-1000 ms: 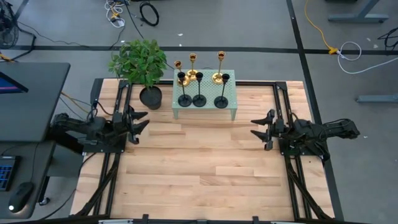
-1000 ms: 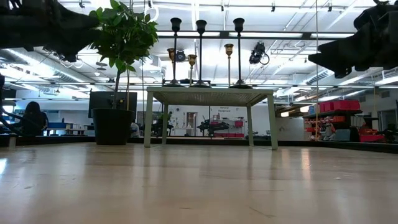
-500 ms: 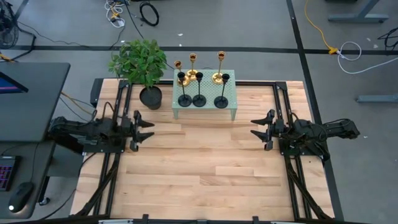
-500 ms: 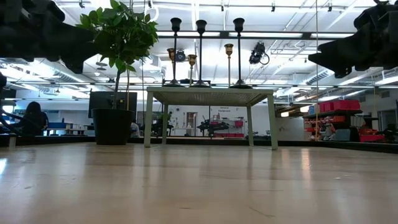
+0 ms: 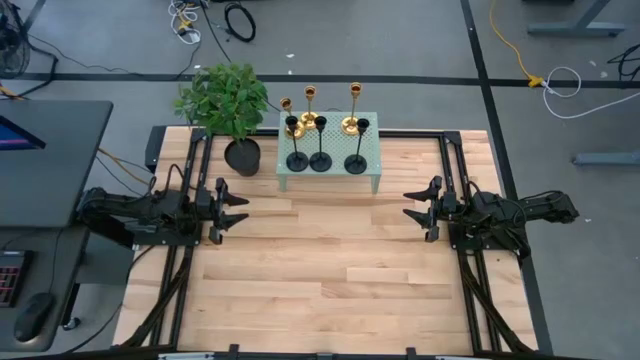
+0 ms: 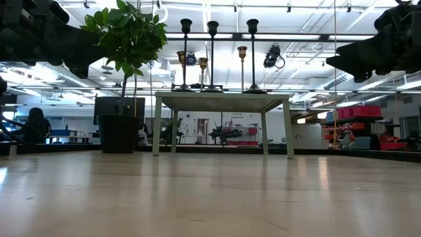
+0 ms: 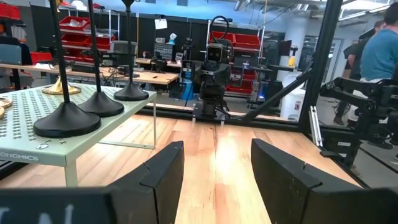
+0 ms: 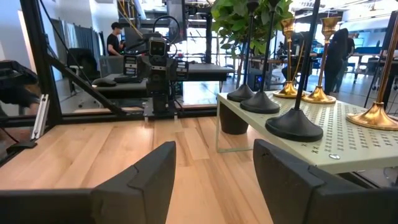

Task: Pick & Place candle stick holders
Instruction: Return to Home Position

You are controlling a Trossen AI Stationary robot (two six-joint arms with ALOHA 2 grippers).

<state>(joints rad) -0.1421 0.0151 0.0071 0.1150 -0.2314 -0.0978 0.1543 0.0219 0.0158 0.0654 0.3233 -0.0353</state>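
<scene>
Six candle stick holders stand upright on their round bases on a pale green perforated stand (image 5: 372, 150) at the table's far middle. Three black ones (image 5: 320, 158) form the near row and three gold ones (image 5: 350, 124) the far row. In the low view the black holders (image 6: 212, 52) rise above the gold holders (image 6: 242, 60). My left gripper (image 5: 240, 209) hovers open over the table's left side, pointing at the right edge; its wrist view shows the black bases (image 7: 66, 119) ahead. My right gripper (image 5: 408, 206) hovers open on the right side, facing left, with nothing between its fingers (image 8: 155, 168).
A potted plant (image 5: 238, 110) in a black pot (image 5: 242, 156) stands just left of the stand. Dark frame rails (image 5: 185, 270) run along the table's left and right sides. Bare wood (image 5: 320, 260) lies between the arms. People show in the room beyond.
My left gripper has swung round from slanting toward the far edge to pointing straight at the table's right edge, sinking slightly, then kept still. Its fingers have stayed apart. The holders have not moved.
</scene>
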